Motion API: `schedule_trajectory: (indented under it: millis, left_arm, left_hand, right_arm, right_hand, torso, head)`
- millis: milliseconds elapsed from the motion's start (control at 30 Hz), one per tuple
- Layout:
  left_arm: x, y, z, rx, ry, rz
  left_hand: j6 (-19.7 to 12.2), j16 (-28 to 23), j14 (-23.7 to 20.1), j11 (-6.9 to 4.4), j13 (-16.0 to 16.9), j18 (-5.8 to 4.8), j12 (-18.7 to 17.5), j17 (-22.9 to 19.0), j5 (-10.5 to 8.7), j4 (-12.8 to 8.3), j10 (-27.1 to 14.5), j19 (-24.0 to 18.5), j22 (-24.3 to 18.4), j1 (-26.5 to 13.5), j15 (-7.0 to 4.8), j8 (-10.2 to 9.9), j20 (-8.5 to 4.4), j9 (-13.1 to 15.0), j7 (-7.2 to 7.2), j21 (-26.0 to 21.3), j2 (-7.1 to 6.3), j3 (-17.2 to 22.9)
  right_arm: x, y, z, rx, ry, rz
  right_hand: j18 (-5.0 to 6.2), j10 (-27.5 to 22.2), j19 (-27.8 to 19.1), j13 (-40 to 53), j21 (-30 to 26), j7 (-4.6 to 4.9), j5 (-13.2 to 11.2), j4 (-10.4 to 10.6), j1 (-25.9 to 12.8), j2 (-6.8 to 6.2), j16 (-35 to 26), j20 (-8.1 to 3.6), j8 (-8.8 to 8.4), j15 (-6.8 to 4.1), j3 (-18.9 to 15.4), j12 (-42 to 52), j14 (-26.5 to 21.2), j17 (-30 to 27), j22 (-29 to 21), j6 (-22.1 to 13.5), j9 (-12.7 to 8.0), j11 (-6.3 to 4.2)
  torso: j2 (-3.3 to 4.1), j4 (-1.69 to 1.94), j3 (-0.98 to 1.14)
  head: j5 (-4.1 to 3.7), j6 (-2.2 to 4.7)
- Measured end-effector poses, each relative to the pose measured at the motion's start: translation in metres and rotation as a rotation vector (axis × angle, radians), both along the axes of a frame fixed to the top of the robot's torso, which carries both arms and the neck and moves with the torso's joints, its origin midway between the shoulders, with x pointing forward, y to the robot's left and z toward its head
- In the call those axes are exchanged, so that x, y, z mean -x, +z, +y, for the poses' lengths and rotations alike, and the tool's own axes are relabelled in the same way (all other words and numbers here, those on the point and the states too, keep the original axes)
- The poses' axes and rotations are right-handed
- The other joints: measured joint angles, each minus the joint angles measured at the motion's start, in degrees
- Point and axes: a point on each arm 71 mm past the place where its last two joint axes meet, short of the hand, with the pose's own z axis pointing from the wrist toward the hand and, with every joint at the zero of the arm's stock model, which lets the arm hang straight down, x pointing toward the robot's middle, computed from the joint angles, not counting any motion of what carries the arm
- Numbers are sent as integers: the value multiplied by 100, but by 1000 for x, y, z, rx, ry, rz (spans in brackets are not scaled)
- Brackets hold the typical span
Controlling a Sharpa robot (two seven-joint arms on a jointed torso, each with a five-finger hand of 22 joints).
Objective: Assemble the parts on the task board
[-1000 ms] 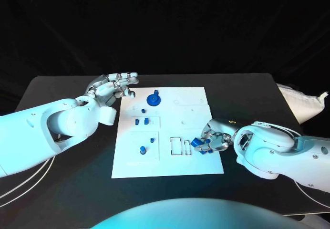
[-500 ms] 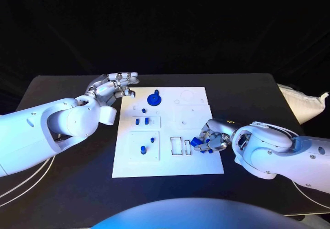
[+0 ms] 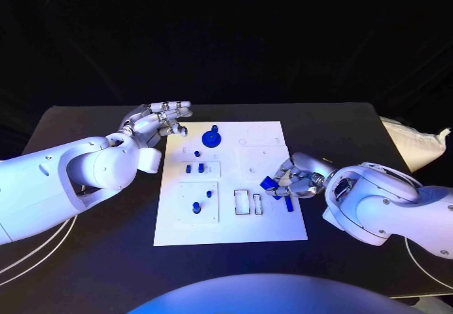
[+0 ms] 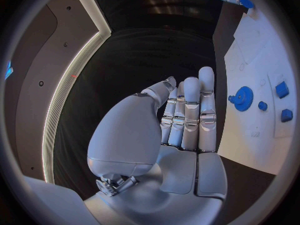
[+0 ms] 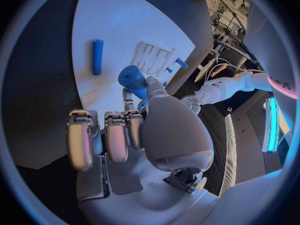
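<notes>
While our right hand [image 3: 294, 182] pinches a short blue cylinder [image 5: 132, 80] over the right side of the task board [image 3: 273, 226], a longer blue rod [image 3: 288, 203] lies flat on the board just beside that hand, on the near side, its long axis running roughly away from us. The two narrow rectangular slots [image 3: 249, 201] sit just to the left of the hand, toward the board's middle, and appear unfilled. We judge the coming move turns on carrying the held cylinder leftward to a seat; which seat we cannot tell. Our left hand [image 3: 156, 121] hovers at the board's far left corner, fingers together and extended, grasping nothing. It is the nearer one to the blue gear [image 3: 213, 137] standing at the board's far edge. Small blue pegs [image 3: 196, 207] stand in the square recesses on the left of the board.
</notes>
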Motion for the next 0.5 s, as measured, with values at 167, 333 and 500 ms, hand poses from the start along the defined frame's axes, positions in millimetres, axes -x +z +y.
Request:
schedule_trajectory:
  millis: [167,333,500]
  left_arm:
    - [0,0,-2,1,-4,0]
    - [0,0,-4,3,-8,1]
    - [0,0,-8,6,-16,1]
  left_hand:
    - [0,0,0,0,0,0,0,0,0,0,0,0,0,0,0,0,0,0,0,0,0,0]
    - [0,0,0,0,0,0,0,0,0,0,0,0,1,0,0,0,0,0,0,0,0,0]
    - [0,0,0,0,-1,0,0,0,0,0,0,0,1,0,0,0,0,0,0,0,0,0]
  right_arm:
    - [0,-2,12,-55,-6,56]
    - [-2,-8,31,-80,24,116]
    - [0,-14,47,-83,57,162]
  right_hand:
    - [0,0,0,2,0,0,33,79,-40,40,0,0,-2,0,-9,-52,0,2,0,-1,-2,0]
    - [0,0,0,3,0,0,-72,110,-83,74,0,0,-3,0,-40,-78,0,1,-1,-1,-2,0]
    - [0,0,0,2,0,0,-25,177,-270,37,0,0,-3,0,-99,-78,0,1,-1,-1,5,1]
  torso:
    - [4,11,-3]
    - [6,12,-8]
    - [11,21,-10]
  head:
    - [24,3]
    - [61,-11]
    - [97,-26]
